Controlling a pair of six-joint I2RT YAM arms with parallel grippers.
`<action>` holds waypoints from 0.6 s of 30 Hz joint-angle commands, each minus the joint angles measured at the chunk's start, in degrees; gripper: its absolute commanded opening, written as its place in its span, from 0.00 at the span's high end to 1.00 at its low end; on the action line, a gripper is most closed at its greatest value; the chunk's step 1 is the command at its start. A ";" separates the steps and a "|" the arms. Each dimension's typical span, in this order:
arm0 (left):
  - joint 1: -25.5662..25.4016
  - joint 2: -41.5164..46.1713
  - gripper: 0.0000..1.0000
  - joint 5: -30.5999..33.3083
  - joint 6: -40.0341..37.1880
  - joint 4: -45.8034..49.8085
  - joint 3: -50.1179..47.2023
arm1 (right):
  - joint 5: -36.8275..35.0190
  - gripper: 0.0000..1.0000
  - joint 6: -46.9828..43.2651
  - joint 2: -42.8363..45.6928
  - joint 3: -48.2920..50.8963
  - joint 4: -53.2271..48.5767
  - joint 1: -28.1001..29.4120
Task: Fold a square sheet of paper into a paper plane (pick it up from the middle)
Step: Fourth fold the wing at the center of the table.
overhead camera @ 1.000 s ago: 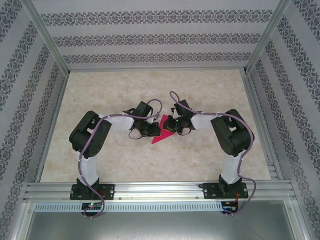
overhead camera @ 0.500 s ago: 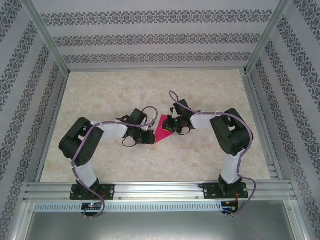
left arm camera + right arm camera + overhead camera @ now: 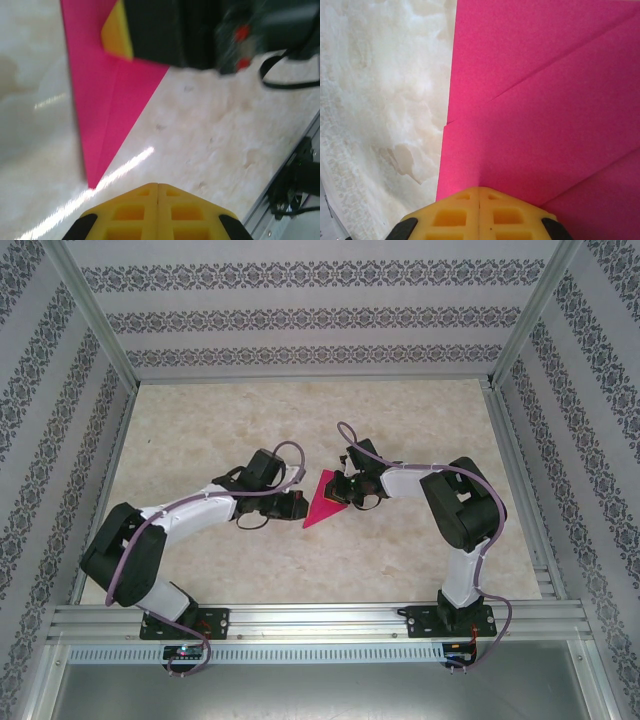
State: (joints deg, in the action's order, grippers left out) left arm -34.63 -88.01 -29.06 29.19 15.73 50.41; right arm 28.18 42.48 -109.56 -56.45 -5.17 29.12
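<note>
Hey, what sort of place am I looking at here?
Probably a robot lab test cell, not a home: an aluminium frame boxes in a marble-look table, with wallpapered panels as walls.

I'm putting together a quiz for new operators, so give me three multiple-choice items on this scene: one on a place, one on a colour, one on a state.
1. Where does the paper lie?
A. in the middle of the table
B. against the back wall
C. on the front rail

2. What colour is the paper?
A. blue
B. magenta-pink
C. white

3. How do the left fingers stand?
A. wide open
B. shut on the paper
C. shut, clear of the paper

Key: 1 A, the top view shows it mid-table. 2 B, it is pink in every view. 3 C, the left wrist view shows them pressed together, short of the paper's tip.
</note>
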 commanded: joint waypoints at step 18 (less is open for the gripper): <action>-0.96 -14.83 1.00 3.21 4.65 -7.78 -0.79 | -4.75 0.95 -0.63 -1.97 1.46 -4.48 0.58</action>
State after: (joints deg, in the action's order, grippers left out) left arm -34.68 -101.41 -26.65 33.52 9.50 50.48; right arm 28.23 42.50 -109.47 -56.53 -5.15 29.15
